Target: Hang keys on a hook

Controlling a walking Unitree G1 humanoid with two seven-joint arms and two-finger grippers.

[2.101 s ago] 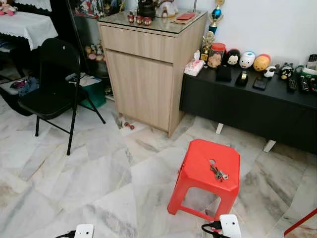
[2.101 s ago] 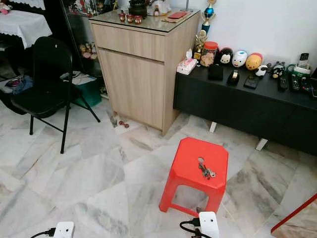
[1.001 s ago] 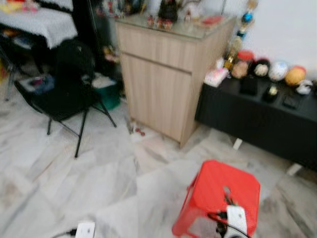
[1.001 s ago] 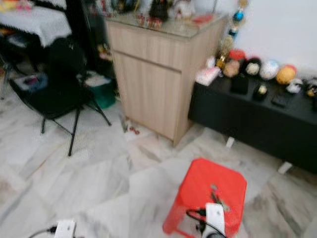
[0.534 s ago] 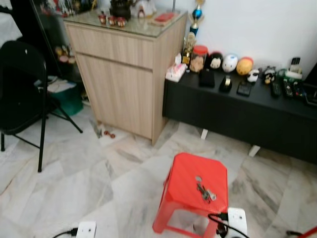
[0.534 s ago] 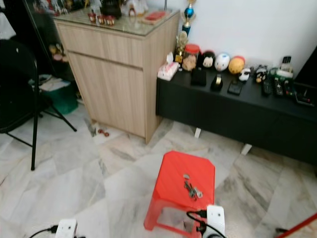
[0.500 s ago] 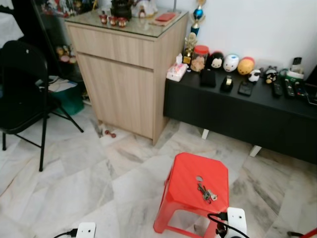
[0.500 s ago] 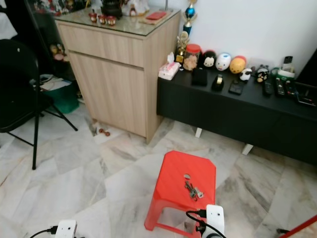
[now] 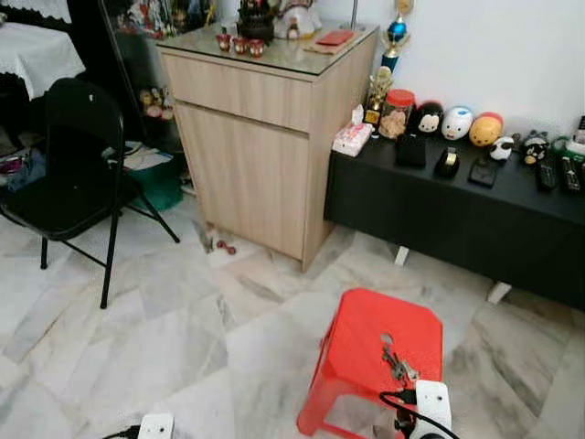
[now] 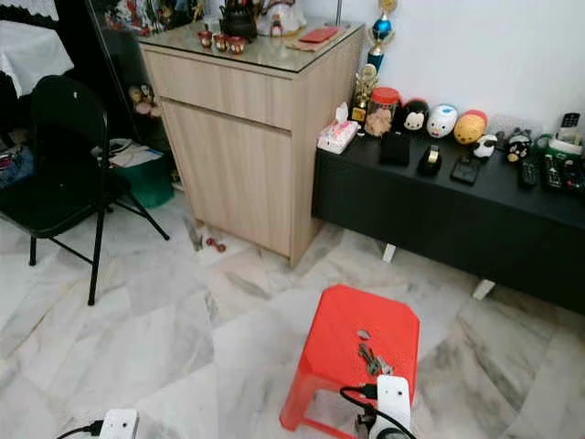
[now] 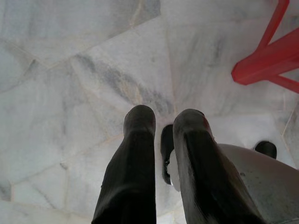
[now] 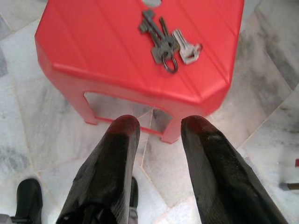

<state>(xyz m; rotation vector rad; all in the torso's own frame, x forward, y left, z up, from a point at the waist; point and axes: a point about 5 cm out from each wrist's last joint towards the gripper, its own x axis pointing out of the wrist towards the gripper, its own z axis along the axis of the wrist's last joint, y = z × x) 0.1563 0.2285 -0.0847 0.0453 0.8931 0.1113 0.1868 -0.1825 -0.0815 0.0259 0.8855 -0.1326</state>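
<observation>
1 bunch of keys (image 12: pixel 167 43) lies flat on the red stool (image 12: pixel 93 42); the right claw (image 12: pixel 156 128) hangs near, parted and empty, seemingly poised for pickup.

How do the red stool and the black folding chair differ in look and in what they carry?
The red stool is low, backless plastic, with keys lying on its seat. The black folding chair is taller, with a backrest and thin metal legs, and a bare seat. Both stand on the marble floor.
</observation>
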